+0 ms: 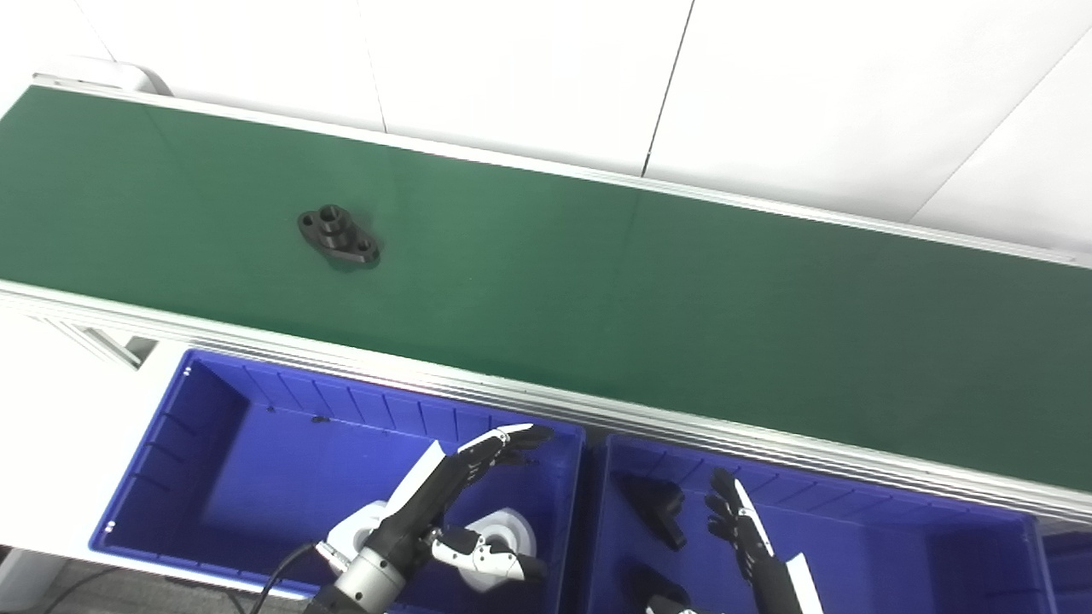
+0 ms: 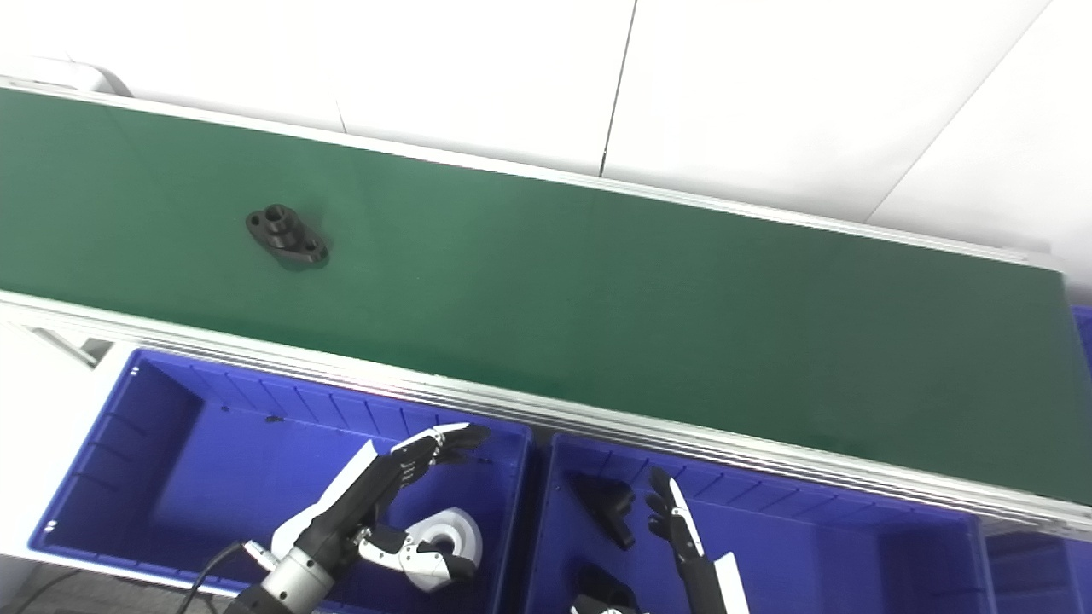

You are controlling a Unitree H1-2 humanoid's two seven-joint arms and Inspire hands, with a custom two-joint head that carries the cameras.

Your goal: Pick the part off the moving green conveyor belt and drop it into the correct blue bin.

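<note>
Green belt (image 1: pixel 597 281) carries the part (image 1: pixel 338 234) near its left end, unpicked; my left hand (image 1: pixel 452 503) and right hand (image 1: pixel 742 529) hover spread-fingered, empty, over bins (image 1: pixel 145 477).

Black-and-white jointed left hand (image 1: pixel 444 503), silver wrist, black cable, matching right hand (image 1: pixel 746 533)

bright even overhead light; white walls nearly blown out, soft glare on green belt (image 1: pixel 597 281), faint shadow beside black part (image 1: pixel 338 235); slightly soft focus.
</note>
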